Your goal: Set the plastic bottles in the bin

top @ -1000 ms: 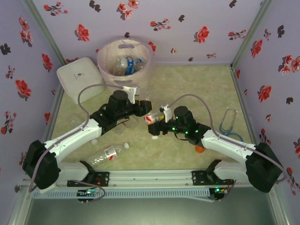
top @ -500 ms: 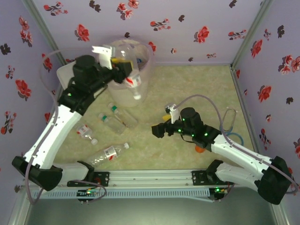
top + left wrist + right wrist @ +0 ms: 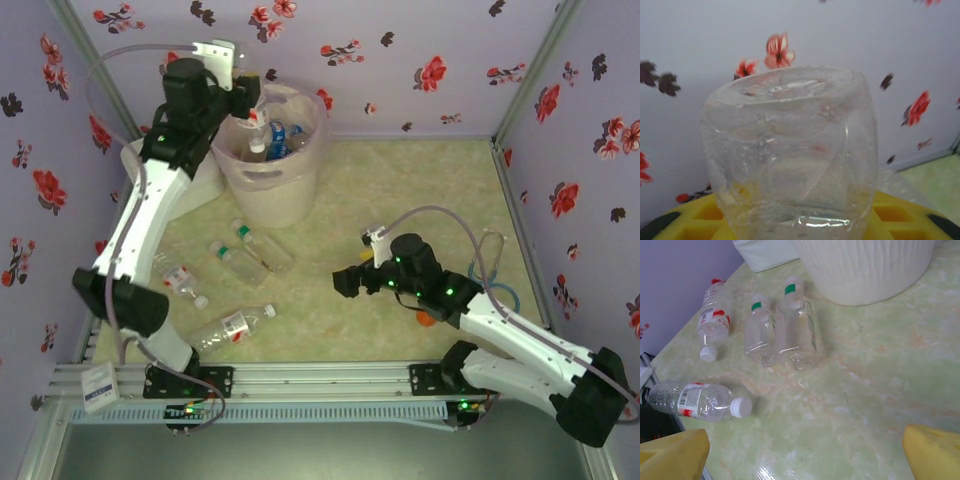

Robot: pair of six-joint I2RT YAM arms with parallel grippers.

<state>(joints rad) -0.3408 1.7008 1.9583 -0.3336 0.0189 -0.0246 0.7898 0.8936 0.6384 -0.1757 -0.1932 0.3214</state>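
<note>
My left gripper [image 3: 247, 98] hangs above the back rim of the pink-beige bin [image 3: 272, 198], shut on a clear plastic bottle [image 3: 790, 150] whose base faces the wrist camera between the yellow fingers [image 3: 900, 216]. More bottles [image 3: 278, 136] lie inside the bin. On the table lie two green-capped bottles [image 3: 796, 332] [image 3: 760, 335] and two white-capped ones [image 3: 695, 401]. Low over the table's middle, my right gripper [image 3: 346, 283] [image 3: 805, 452] is open with nothing between its fingers, and the loose bottles [image 3: 250, 255] are to its left.
A white square box [image 3: 138, 168] sits left of the bin, partly behind my left arm. A stethoscope [image 3: 490, 262] and a small orange object [image 3: 427, 320] lie at the right, near my right arm. Flowered walls close in three sides.
My left arm has carried the bottle from the table's middle up to the bin and now holds it higher, over the back rim. The right gripper has drawn back slightly to the right.
</note>
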